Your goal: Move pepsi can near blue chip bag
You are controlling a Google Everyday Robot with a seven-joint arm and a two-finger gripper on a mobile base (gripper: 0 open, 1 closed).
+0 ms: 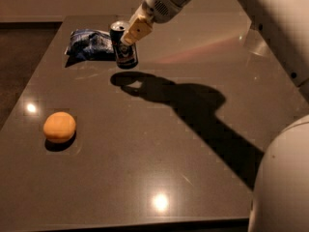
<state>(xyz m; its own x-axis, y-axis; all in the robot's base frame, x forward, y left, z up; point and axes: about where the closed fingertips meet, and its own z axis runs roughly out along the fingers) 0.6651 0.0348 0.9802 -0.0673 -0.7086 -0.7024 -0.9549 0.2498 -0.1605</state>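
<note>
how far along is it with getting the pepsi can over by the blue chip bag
Done: the tool grips the pepsi can, which is already right beside the blue chip bag. In hand: the can hangs seemingly off the table, its shadow lying apart below it. Left: set it down next to the bag and release.
</note>
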